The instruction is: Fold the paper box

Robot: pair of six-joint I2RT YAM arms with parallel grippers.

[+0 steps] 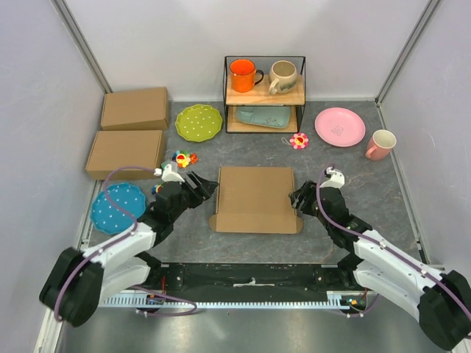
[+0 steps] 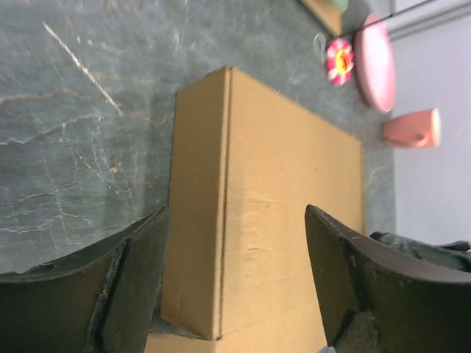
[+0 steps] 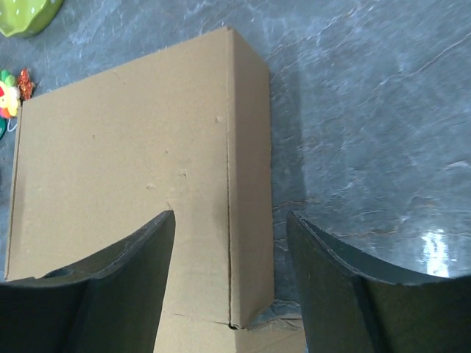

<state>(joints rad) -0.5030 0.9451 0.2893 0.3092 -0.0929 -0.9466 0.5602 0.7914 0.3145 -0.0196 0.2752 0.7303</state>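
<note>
Near, 7 o'clock: left gripper [image 1: 203, 185] sits at the box's 9 o'clock side. Its dark curved fingers [image 2: 136, 287] are spread wide over the side wall and grip nothing.
Near, 5 o'clock: right gripper [image 1: 297, 200] sits at the box's 3 o'clock side, equally wide and empty. Whether either one touches the cardboard is hard to tell.
Centre: paper box [image 1: 256, 195], plain brown corrugated card. It is a shallow rectangle with a flat lid and small tabs poking out at its near corners. It lies on the grey marbled table [image 1: 353, 169].
9 o'clock: blue dotted plate [image 1: 118, 207].
Far, 10 to 11 o'clock: two cardboard boxes [image 1: 126, 152], green scalloped plate [image 1: 199, 121].
12 o'clock: wire shelf [image 1: 265, 95].
2 o'clock: pink plate [image 1: 339, 126], pink mug [image 1: 380, 144].
</note>
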